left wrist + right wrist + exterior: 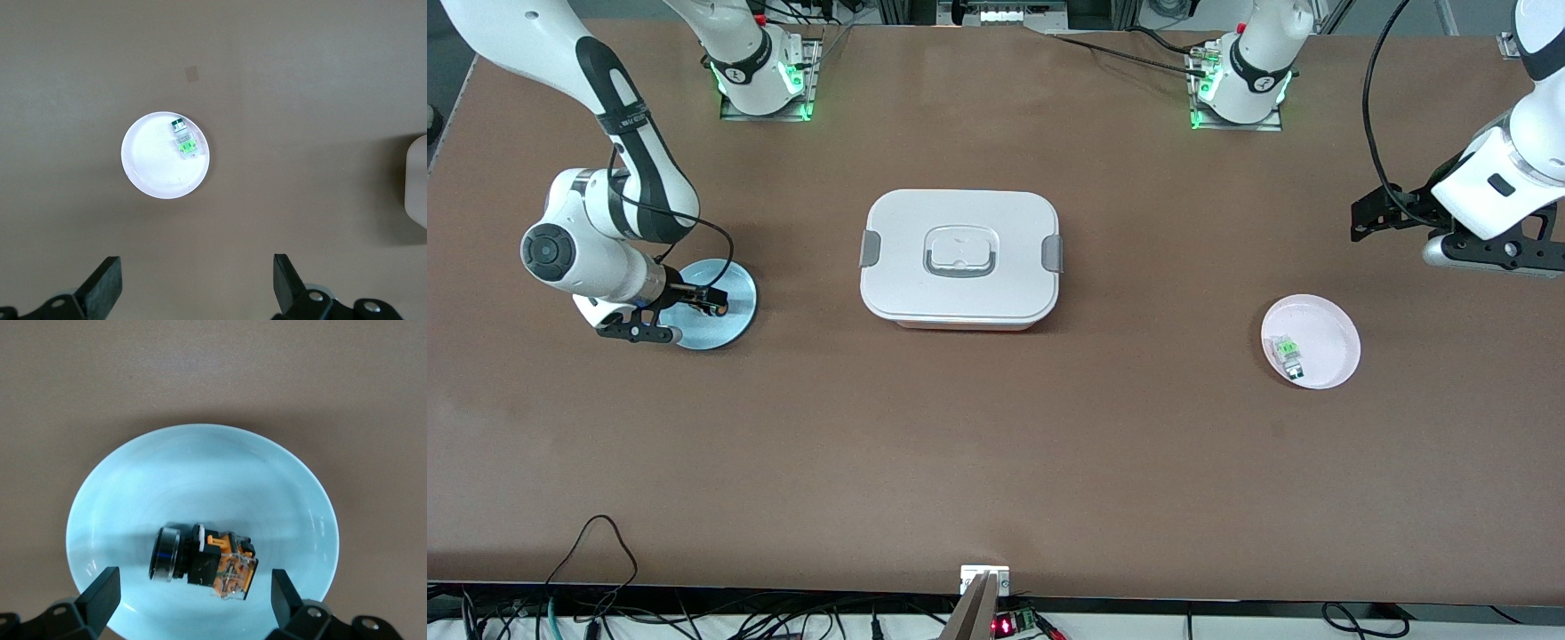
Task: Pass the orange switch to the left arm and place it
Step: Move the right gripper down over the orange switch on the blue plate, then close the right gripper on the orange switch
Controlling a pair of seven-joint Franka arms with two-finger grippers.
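The orange switch [712, 308] [203, 563] lies on its side on a light blue plate [734, 283] [200, 473] toward the right arm's end of the table. It has a black body, a silver ring and an orange end block. My right gripper [687, 311] [193, 587] hangs low over that plate, open, one finger on each side of the switch and neither touching it. The white box [960, 258] with grey latches stands shut at the table's middle. My left gripper [1360, 222] [195, 272] hangs open and holds nothing, high over the left arm's end of the table.
A pale pink plate [1332, 327] [157, 167] holding a small green-and-clear part [1289, 351] [185, 141] sits toward the left arm's end, nearer to the front camera than the left gripper. The box's edge [417, 180] shows in the left wrist view. Cables run along the front table edge.
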